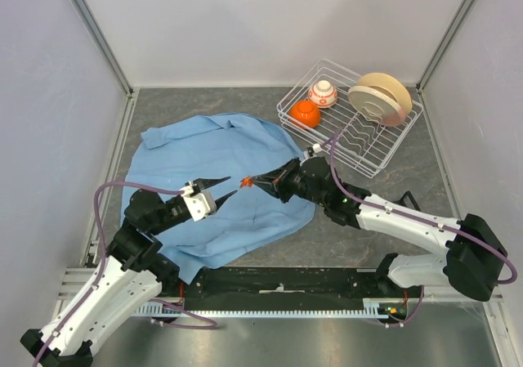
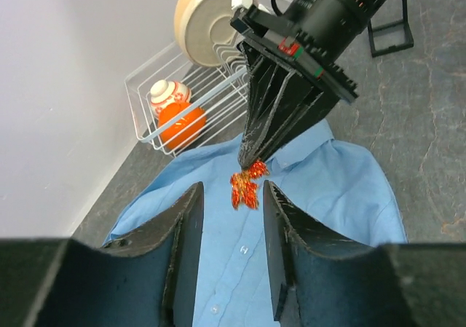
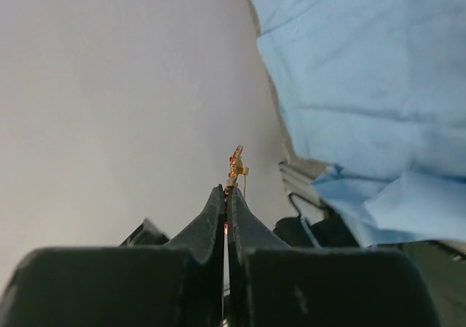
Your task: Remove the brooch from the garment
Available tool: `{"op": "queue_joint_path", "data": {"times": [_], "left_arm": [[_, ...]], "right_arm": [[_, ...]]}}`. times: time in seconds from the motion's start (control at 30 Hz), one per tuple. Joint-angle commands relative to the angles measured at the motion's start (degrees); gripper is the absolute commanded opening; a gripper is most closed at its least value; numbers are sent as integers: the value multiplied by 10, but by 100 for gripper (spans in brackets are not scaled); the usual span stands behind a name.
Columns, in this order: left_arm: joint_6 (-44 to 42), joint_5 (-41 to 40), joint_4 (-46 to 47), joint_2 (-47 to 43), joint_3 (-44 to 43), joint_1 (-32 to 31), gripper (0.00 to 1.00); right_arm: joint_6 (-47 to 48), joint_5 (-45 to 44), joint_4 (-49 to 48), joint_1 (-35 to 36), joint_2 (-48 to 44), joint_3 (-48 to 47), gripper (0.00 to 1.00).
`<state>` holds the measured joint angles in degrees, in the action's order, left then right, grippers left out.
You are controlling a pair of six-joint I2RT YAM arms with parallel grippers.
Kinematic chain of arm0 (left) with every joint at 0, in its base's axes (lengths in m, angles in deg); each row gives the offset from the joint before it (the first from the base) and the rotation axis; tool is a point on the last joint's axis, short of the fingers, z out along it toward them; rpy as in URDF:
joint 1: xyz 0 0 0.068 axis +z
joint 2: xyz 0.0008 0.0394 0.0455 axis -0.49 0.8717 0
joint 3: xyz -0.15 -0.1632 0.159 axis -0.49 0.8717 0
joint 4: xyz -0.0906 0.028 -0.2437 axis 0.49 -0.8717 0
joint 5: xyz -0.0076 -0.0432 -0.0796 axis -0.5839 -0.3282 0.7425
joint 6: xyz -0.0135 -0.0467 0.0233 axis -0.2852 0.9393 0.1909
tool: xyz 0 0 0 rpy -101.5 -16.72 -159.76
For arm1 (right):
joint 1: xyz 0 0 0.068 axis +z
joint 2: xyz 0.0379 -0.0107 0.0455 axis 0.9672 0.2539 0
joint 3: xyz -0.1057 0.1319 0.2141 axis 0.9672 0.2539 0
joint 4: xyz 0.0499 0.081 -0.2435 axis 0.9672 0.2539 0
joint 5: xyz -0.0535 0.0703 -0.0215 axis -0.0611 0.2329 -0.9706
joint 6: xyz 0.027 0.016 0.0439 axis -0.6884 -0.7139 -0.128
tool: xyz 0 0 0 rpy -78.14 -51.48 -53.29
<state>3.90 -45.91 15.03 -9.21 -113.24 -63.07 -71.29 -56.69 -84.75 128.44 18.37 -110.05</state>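
The light blue shirt lies spread on the table, buttons up. My right gripper is shut on the tiny orange-red brooch and holds it above the shirt. The brooch sticks out past the shut fingertips in the right wrist view. In the left wrist view the brooch hangs from the right gripper's tip, just beyond my open left gripper. My left gripper is open and empty, its tips close to the brooch from the left.
A white wire dish rack stands at the back right. It holds an orange bowl, a red-and-white bowl and tan plates. Grey walls close in on three sides.
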Motion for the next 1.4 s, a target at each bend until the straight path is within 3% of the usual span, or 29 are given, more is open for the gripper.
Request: {"op": "queue_joint_path", "data": {"times": [0.0, 0.1, 0.17, 0.37, 0.47, 0.6, 0.77, 0.9, 0.97, 1.1, 1.27, 1.37], "left_arm": [[53, 12, 40, -28, -20, 0, 46], [87, 2, 40, -37, -24, 0, 48], [120, -13, 60, -32, -31, 0, 49], [198, -28, 22, 26, -100, 0, 52], [253, -38, 15, 70, -122, 0, 52], [297, -27, -15, 115, -157, 1, 53], [372, 6, 23, 122, -142, 1, 54], [444, 45, 99, 127, -100, 1, 54], [453, 39, 101, 129, -93, -4, 54], [416, -12, 70, 111, -104, -78, 53], [378, -91, 15, 86, -107, -160, 53], [332, -179, -22, 66, -110, -223, 53]], "right_arm": [[112, -15, 33, -51, -23, 22, 0], [179, -14, 44, -101, -45, 84, 0], [272, -14, 53, -121, -60, 99, 0], [505, -63, 258, -165, -77, 35, 0], [574, -112, 361, -177, -105, -2, 0], [608, -147, 445, -253, -165, -4, 0], [629, -109, 468, -376, -203, 12, 0], [616, -40, 452, -528, -193, 51, 0], [600, 28, 415, -594, -211, 75, 0], [559, 113, 337, -719, -264, 156, 0], [440, 108, 174, -743, -334, 250, 0], [424, 109, 182, -750, -343, 271, 0]]}}
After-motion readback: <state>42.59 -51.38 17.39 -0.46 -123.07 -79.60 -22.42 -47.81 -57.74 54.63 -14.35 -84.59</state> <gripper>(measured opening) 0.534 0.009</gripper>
